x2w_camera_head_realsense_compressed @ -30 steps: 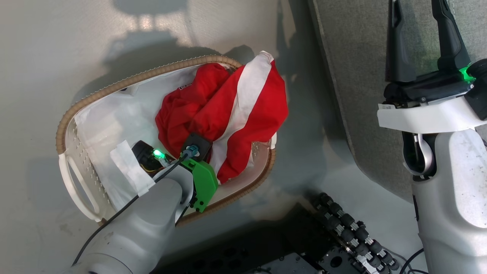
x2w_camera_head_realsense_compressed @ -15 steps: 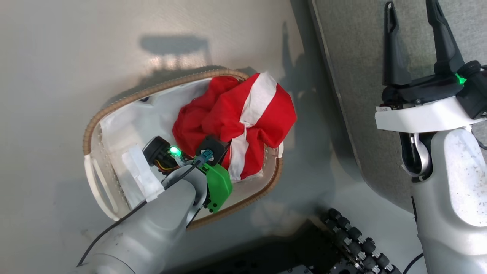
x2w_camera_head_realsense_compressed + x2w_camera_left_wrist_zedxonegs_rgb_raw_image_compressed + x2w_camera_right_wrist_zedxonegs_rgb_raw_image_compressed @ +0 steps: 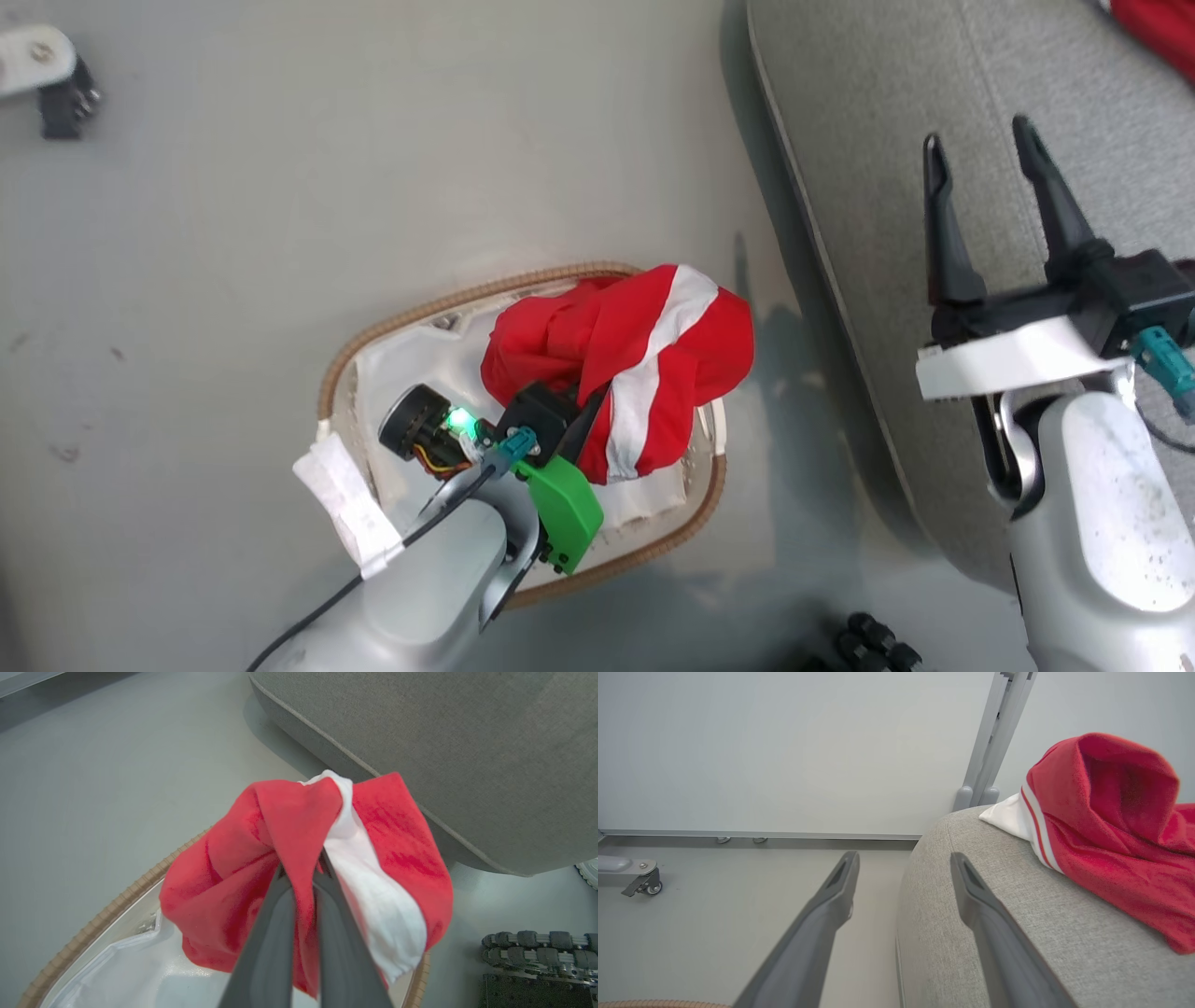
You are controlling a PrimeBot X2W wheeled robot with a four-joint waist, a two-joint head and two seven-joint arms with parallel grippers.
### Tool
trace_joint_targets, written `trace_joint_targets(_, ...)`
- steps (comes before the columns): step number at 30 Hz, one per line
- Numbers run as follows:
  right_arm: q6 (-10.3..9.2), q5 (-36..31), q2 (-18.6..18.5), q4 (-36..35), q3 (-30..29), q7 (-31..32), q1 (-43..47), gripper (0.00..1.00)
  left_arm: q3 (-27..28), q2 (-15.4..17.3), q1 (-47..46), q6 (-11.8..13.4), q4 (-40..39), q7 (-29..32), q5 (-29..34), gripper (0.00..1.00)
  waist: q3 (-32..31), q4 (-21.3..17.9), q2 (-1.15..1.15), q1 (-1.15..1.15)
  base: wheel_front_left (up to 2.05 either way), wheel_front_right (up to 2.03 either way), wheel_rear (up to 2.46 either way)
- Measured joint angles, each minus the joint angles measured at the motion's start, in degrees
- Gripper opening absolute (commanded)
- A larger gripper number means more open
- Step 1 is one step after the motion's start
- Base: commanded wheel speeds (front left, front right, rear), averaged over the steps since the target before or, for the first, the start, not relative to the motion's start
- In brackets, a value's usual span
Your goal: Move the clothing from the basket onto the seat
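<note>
The basket, oval with a brown woven rim and white liner, stands on the floor left of the seat. My left gripper is shut on the red clothing with a broad white band. In the left wrist view the fabric is pinched between the fingers and hangs bunched over the basket rim. A second red garment with a white collar and thin stripes lies on the seat. My right gripper hovers open at the seat's edge, holding nothing.
The grey floor surrounds the basket. A caster on a pale leg sits at the far left. My base's roller wheel lies close to the seat's near corner. A wall with a grey post stands behind the seat.
The head camera has pulled back, so the whole picture has shifted. My left gripper has closed on the banded red garment, which is now gathered into a tighter, raised bunch.
</note>
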Motion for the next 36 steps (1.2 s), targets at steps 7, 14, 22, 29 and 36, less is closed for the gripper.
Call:
trace_joint_targets(7, 0.00, -1.4, 0.0, 2.2, -0.7, 0.0, 5.8, 1.00, 5.1, 3.1, 4.9, 0.9, -9.0, 0.0, 4.0, 0.00, -9.0, 2.3, 0.00, 0.00, 0.00, 0.00, 0.00)
trace_joint_targets(14, 0.00, -1.9, 0.0, 4.0, 0.3, 0.0, 10.6, 1.00, 7.5, 8.1, 5.9, 0.0, -15.3, -0.1, 8.7, 0.00, -18.0, 4.4, 0.00, 0.00, 0.00, 0.00, 0.00)
trace_joint_targets(22, -0.01, -1.8, 0.0, 5.3, 3.0, 0.0, 13.3, 1.00, 7.4, 13.1, 3.5, -2.1, -18.4, -0.1, 11.0, 0.00, -26.7, 6.0, 0.00, 0.00, 0.00, 0.00, 0.00)
trace_joint_targets(29, 0.00, -1.4, 0.0, 6.5, 6.0, 0.0, 13.8, 1.00, 6.5, 15.6, -2.3, -3.5, -21.7, 2.3, 11.9, 0.00, -32.3, 7.1, 0.00, 0.00, 0.00, 0.00, 0.00)
trace_joint_targets(36, 0.00, -1.3, 0.0, 7.5, 8.8, 0.0, 13.4, 1.00, 5.5, 17.5, -7.9, -4.4, -26.1, 5.4, 11.1, 0.00, -35.6, 7.9, 0.00, 0.00, 0.00, 0.00, 0.00)
